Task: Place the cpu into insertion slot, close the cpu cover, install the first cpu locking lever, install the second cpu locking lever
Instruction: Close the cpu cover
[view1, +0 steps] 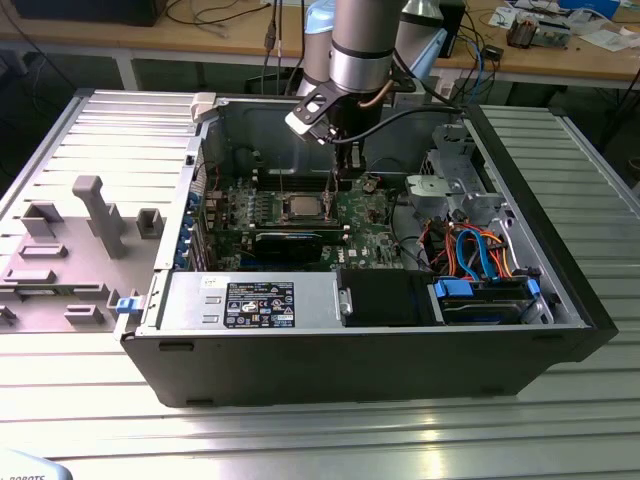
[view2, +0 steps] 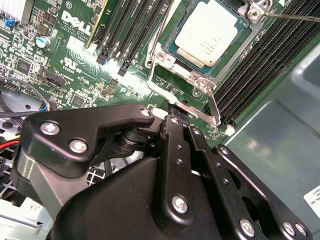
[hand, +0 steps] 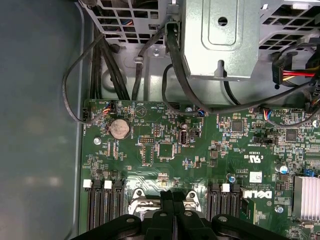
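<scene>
- Grey moulded plastic fixture (view1: 70, 240) with upright pegs lies on the ribbed metal table (view1: 320, 440), at the exterior view's left, just beside the open black computer case (view1: 400, 360).
- Inside the case, the green motherboard (view1: 375, 235) lies flat, with a long black rectangular card (view1: 290, 243) standing along its near edge.
- On the board sits the small flat square cpu (view1: 300, 208) with a dull silver-grey metal top, seated in its socket.
- Beside it stands the thin silvery square cpu cover (view2: 167, 57), swung up open on its hinge so that the chip's top is uncovered.
- A thin silver wire lever (view2: 214, 107) runs along the socket's side; whether it is latched cannot be told.
- Just to the socket's right in the exterior view hangs the black gripper (view1: 345, 178), pointing down at the board.
- Its two fingers (hand: 167, 202) are pressed together with nothing seen between them, the tips right at the socket's edge; contact cannot be made out.
- Farthest right stands a silver drive cage (view1: 450, 185) above blue and orange cables (view1: 478, 250).
</scene>
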